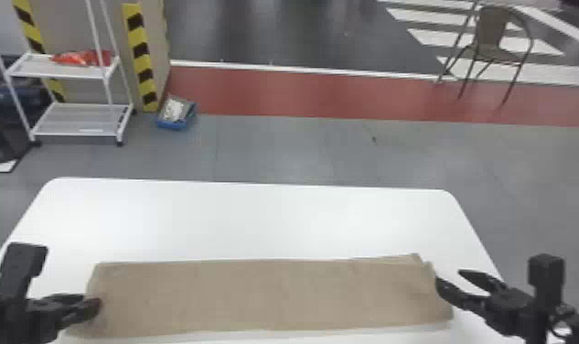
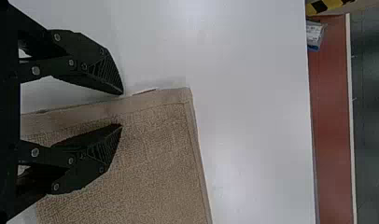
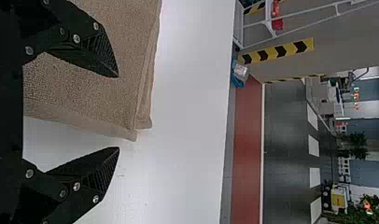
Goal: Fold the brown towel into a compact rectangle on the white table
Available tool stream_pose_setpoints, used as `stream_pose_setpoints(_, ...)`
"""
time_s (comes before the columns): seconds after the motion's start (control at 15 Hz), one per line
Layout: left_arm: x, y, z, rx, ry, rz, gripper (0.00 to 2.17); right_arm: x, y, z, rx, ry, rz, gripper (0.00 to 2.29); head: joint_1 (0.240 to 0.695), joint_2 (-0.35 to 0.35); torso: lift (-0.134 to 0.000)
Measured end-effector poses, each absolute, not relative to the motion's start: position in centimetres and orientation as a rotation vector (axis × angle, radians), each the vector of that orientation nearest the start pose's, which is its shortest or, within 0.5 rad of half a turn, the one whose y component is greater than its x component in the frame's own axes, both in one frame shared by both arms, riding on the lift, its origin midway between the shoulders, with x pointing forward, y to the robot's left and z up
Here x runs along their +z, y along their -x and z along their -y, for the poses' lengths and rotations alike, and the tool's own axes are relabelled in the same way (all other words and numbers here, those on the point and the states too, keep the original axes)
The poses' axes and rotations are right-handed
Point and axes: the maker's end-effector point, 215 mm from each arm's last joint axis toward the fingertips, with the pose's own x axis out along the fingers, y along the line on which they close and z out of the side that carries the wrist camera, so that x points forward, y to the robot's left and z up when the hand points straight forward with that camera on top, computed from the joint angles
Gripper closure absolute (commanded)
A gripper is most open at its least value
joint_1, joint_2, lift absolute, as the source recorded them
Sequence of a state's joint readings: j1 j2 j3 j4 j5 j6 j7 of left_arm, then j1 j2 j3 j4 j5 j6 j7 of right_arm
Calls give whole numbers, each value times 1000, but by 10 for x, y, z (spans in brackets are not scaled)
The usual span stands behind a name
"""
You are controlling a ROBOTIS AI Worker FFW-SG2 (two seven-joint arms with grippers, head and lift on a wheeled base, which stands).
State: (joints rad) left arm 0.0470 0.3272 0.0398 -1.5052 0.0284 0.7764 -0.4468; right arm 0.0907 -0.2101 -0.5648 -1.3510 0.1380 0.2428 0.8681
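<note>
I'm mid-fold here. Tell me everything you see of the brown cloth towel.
The brown cloth towel lies flat as a long strip running left to right across the near part of the white table with rounded corners. Its face looks pebbly, like terry, with a smoother hem band at each end. Layers show at the far right corner, slightly out of line. The open black left gripper and right gripper straddle its ends; contact is unclear.
</note>
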Motion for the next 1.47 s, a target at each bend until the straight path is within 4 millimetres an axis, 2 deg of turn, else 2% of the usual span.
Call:
stream_pose_setpoints(0.07,-583,-457,-333,-258,-69,-914,765,-523,-441,457,249,-4,-559,390,695,-154,0)
stream_pose_setpoints(0.13,-583,-457,-332,-260,-72,-916,1126,-523,-442,456,250,-3,-558,394,695,-154,0)
stream_pose_setpoints(0.2,-584,-458,-331,-261,-76,-919,1301,-524,-443,455,252,-2,-556,394,695,-154,0)
stream_pose_setpoints(0.27,-586,-459,-329,-262,-83,-924,1433,-524,-443,455,254,-1,-555,390,695,-155,0)
stream_pose_setpoints(0.4,-588,-459,-326,-265,-88,-933,1565,-523,-444,455,255,2,-550,394,695,-158,0)
stream_pose_setpoints(0.67,-578,-457,-322,-267,-70,-943,1622,-522,-444,457,250,1,-548,394,695,-165,0)
stream_pose_setpoints(1.0,-548,-440,-303,-308,70,-969,1652,-524,-444,456,252,2,-552,390,695,-190,0)
stream_pose_setpoints(1.27,-531,-436,-272,-338,178,-965,1659,-524,-444,456,254,3,-550,394,695,-225,0)
stream_pose_setpoints(1.47,-522,-440,-237,-380,256,-938,1659,-525,-443,459,253,7,-544,394,695,-274,0)
